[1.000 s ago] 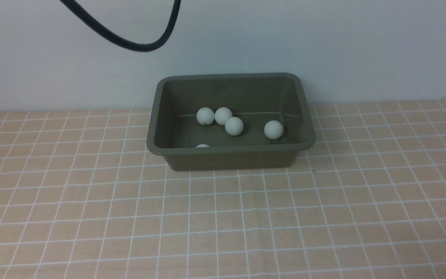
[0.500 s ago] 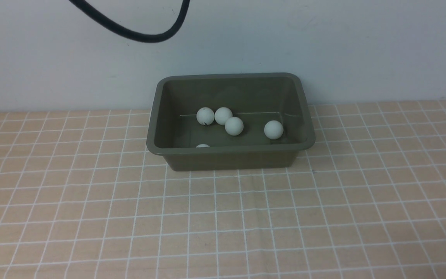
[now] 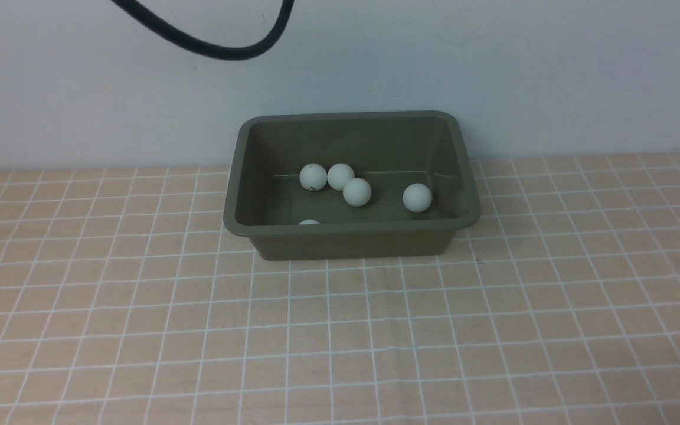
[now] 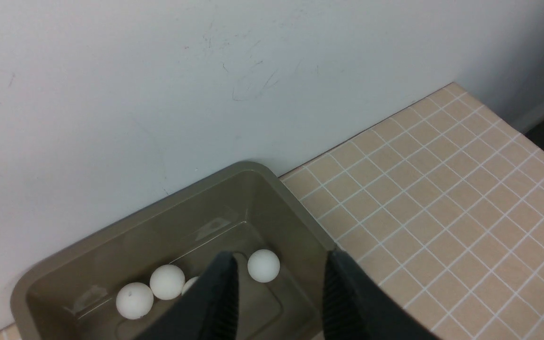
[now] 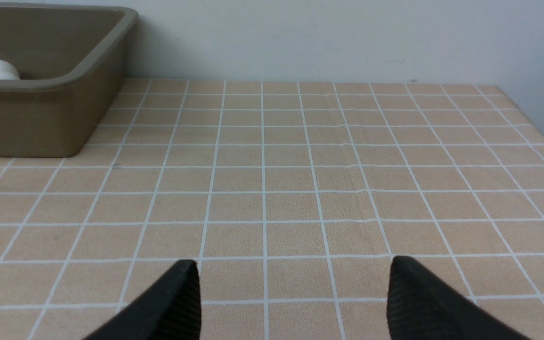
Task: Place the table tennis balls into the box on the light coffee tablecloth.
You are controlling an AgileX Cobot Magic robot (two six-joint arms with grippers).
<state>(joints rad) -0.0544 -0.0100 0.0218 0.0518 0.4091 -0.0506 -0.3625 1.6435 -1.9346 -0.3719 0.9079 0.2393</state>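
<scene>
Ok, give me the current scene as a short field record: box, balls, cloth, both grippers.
box: olive-green box, open top, on the tablecloth near the wall
balls in box: five visible in the front view: three clustered, one apart to the right, one mostly hidden behind the near wall
balls on cloth: none visible in any view
left gripper: high in front of the box, jaws apart, nothing between them
right gripper: low over bare cloth, jaws wide apart, empty
cable: black cable hanging at top

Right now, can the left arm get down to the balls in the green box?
Probably yes. The left hand hangs open high in front of the box, which has no lid, and nothing sits between its fingers and the balls below.
</scene>
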